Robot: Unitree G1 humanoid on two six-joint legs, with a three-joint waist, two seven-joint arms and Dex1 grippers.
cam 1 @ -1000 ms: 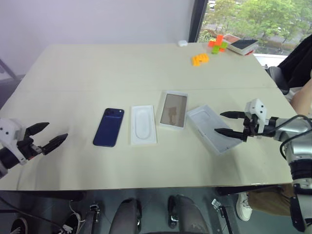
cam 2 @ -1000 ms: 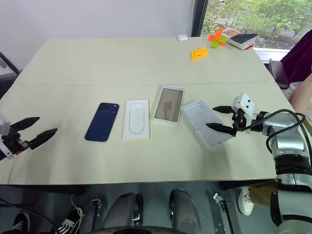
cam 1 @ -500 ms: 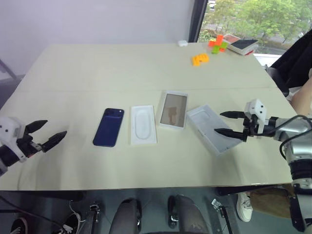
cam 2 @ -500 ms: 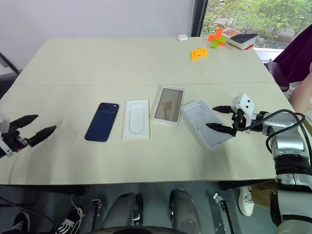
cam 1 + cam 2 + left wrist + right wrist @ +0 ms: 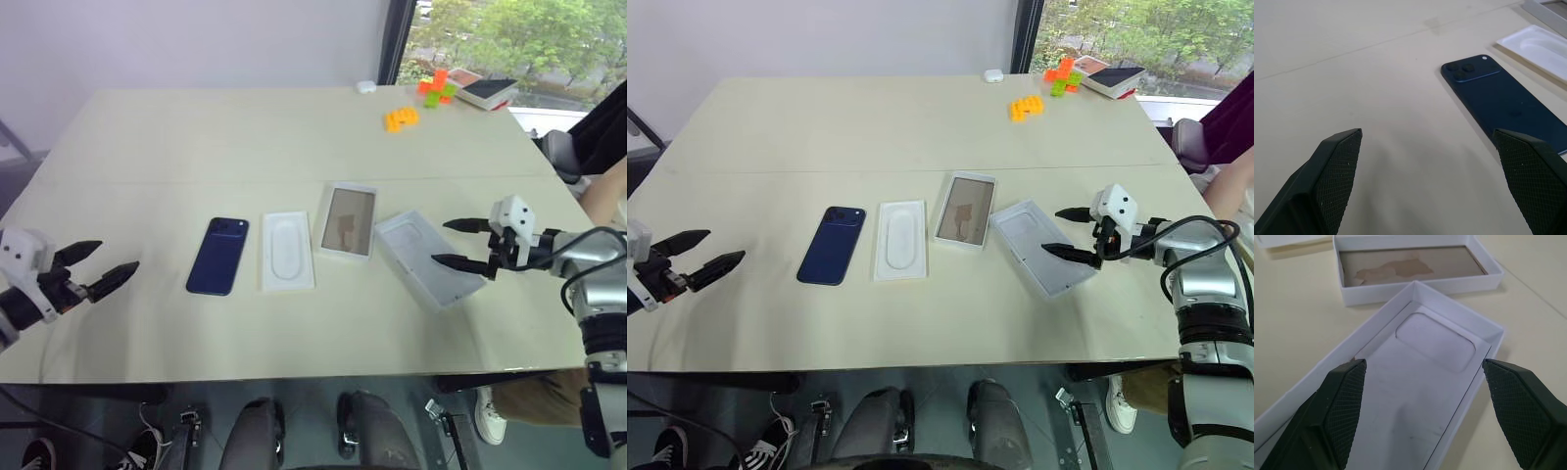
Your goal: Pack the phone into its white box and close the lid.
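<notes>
You're hovering both tools wide, empty; phone (image 5: 218, 257) ahead of left tool (image 5: 98, 275) looking slick, thin: pinch its long edges.

The phone (image 5: 1508, 107) had a glossy navy back; the white box (image 5: 1415, 269) was matt cardboard, and the table (image 5: 196, 137) a smooth matt beige.
</notes>
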